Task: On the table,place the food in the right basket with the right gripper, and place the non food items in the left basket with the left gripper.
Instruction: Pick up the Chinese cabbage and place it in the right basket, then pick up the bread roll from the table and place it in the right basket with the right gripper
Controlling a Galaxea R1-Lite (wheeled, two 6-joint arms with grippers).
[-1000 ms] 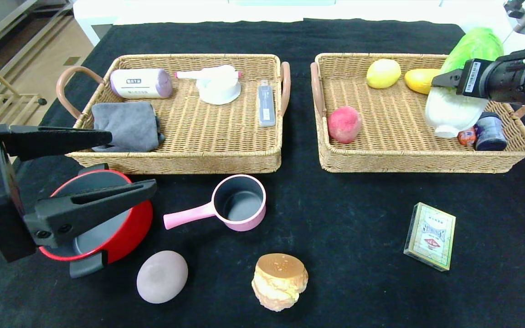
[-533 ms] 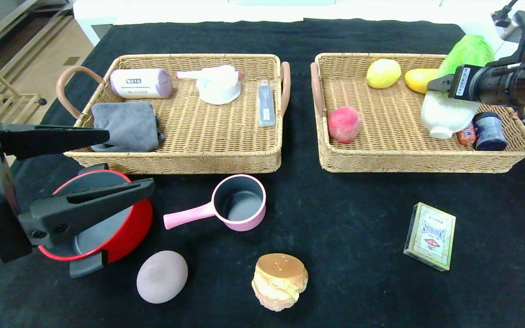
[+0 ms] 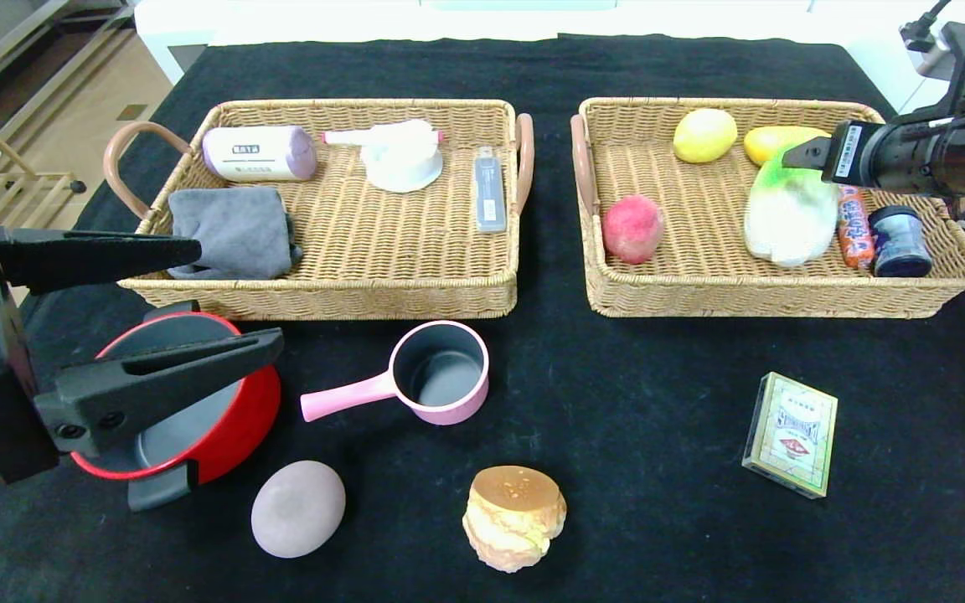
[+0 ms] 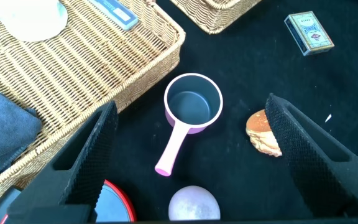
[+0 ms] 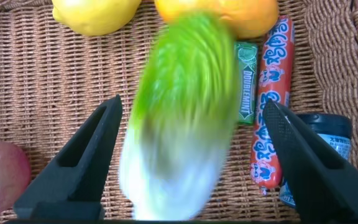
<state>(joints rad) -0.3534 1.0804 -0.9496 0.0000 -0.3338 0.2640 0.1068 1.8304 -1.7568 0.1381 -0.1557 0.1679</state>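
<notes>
Now the cabbage [image 3: 788,216] lies in the right basket [image 3: 700,289], and the right gripper [image 5: 191,168] hovers above it, jaws spread, empty. Left gripper [image 3: 223,297] waits wide open over the red pot [image 3: 235,419]. Saucepan [image 3: 432,373], box [image 3: 791,434], bun [image 3: 514,517] and lilac lump [image 3: 298,508] remain on the table [image 3: 633,394].

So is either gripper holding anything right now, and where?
Nothing is held. The right gripper is open above the cabbage lying in the right basket; the left gripper hangs open over the red pot.
</notes>
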